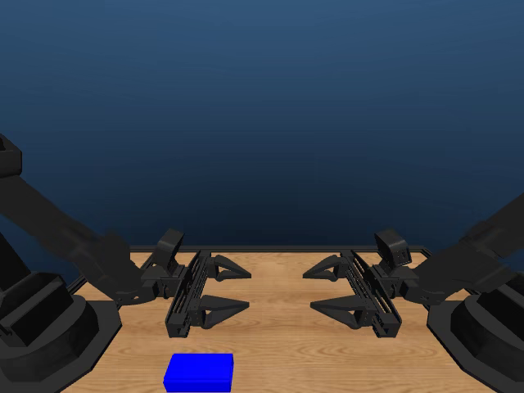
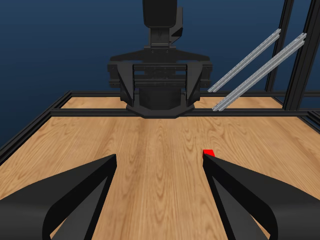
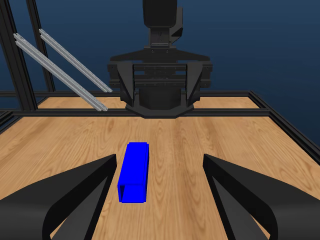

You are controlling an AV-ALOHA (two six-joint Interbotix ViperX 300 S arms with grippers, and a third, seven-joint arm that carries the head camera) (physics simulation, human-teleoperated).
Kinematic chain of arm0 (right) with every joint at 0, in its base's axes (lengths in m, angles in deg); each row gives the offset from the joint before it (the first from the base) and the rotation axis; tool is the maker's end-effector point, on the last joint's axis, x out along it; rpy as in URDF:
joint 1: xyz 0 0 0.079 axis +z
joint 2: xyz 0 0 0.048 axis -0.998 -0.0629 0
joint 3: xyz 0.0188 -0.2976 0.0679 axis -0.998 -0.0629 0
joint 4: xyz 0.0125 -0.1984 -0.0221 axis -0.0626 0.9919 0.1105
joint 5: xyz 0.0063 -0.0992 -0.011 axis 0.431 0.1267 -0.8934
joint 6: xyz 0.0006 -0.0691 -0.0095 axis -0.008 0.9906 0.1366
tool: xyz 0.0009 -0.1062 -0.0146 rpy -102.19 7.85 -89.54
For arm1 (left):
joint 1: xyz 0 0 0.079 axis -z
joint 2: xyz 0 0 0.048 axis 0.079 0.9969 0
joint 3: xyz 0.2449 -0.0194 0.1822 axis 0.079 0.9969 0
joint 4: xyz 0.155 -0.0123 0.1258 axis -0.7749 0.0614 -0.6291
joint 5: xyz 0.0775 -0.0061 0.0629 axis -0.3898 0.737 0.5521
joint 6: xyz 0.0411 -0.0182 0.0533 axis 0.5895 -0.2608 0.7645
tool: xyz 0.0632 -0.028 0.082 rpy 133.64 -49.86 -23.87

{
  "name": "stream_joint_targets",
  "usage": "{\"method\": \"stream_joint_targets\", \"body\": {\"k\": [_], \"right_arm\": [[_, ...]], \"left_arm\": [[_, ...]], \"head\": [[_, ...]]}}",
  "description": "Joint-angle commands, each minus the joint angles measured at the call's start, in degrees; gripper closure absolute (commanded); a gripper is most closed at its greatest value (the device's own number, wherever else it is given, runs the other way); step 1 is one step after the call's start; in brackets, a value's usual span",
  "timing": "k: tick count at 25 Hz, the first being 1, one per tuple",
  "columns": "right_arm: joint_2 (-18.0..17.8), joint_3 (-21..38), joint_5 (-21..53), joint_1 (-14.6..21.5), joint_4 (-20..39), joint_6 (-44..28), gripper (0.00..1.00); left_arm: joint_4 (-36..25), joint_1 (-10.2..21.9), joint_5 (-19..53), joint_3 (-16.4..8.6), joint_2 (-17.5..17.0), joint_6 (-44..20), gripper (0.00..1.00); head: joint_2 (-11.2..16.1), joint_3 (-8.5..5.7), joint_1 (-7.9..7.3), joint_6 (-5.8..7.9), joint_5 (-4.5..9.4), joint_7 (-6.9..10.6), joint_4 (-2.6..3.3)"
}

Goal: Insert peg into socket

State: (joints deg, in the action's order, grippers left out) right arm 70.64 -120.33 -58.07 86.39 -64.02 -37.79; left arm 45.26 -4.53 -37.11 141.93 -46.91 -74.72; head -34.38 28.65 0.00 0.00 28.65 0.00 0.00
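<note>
The socket [image 1: 199,372] is a bright blue block lying flat on the wooden table near its middle, below my left gripper [image 1: 246,291] in the head view. The right wrist view shows the socket [image 3: 134,172] on the table ahead of my right gripper [image 3: 160,159], close to one jaw and not touched. Only a small red corner of the peg [image 2: 208,153] shows in the left wrist view, just past one jaw of my left gripper [image 2: 160,159]; the head view does not show it. My right gripper [image 1: 309,291] faces the left one. Both are open and hold nothing.
A black frame rail [image 1: 278,248] runs around the table [image 1: 278,336]. Slanted silver bars [image 2: 255,65] [image 3: 65,65] lean at the table's side. The two arm bases [image 1: 41,327] [image 1: 483,327] stand at the left and right ends. Each wrist view shows the opposite gripper [image 2: 160,85] [image 3: 160,85] across the table.
</note>
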Motion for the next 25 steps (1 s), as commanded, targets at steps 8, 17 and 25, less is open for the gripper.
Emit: {"method": "stream_joint_targets", "body": {"k": [8,17,25], "right_arm": [[3.4,3.9,16.6,4.6,-8.5,-1.9,0.0],[-2.0,9.6,26.5,8.3,-9.7,-3.3,0.0],[-1.7,11.3,29.9,10.9,-11.7,-2.6,0.0]], "left_arm": [[6.7,6.9,-5.4,-1.7,0.7,-1.8,0.0],[21.5,12.7,14.5,2.0,-3.9,2.0,0.0],[25.4,14.9,26.6,3.8,-3.2,-0.8,0.0]], "head": [[1.1,-5.19,-0.23,-1.74,15.72,-0.06,-0.43],[2.9,-5.01,-0.01,-2.77,16.26,-0.85,-0.63],[4.5,-5.12,-1.03,-4.34,16.68,-0.63,-1.25]]}}
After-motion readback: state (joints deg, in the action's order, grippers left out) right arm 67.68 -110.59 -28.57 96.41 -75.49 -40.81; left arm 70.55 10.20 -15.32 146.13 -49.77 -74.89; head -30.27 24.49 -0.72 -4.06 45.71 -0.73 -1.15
